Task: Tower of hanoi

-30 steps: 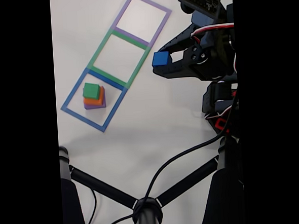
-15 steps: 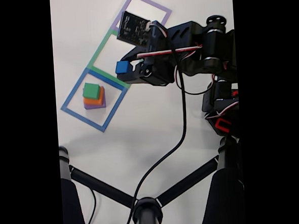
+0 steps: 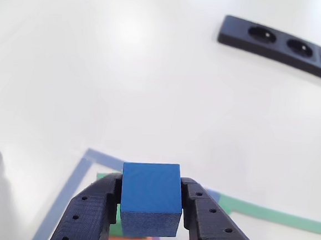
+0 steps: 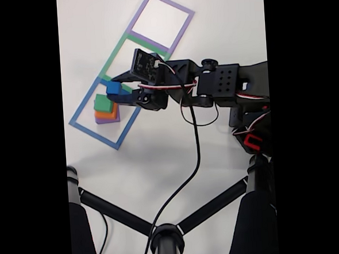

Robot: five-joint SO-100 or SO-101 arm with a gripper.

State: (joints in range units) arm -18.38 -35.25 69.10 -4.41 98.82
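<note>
A bright white tabletop (image 4: 160, 156) bears a black power strip (image 3: 283, 43)

The arm (image 4: 224, 86) is matte black plastic with red-and-white cables. The gripper (image 3: 149, 208) has two black fingers (image 3: 89, 214) lined with small holes.

A white table (image 4: 160, 156) carries everything; its surface is plain and glossy, with a soft glare in the other view; a black power strip (image 3: 283, 46) lies on it at the upper right of the other view, three round sockets showing along its length; in the fixed view a black stand (image 4: 165, 239) (three tubes meeting at a ringed hub) fills the bottom, and a black cable (image 4: 184, 183) curves down across the table toward that hub.
</note>
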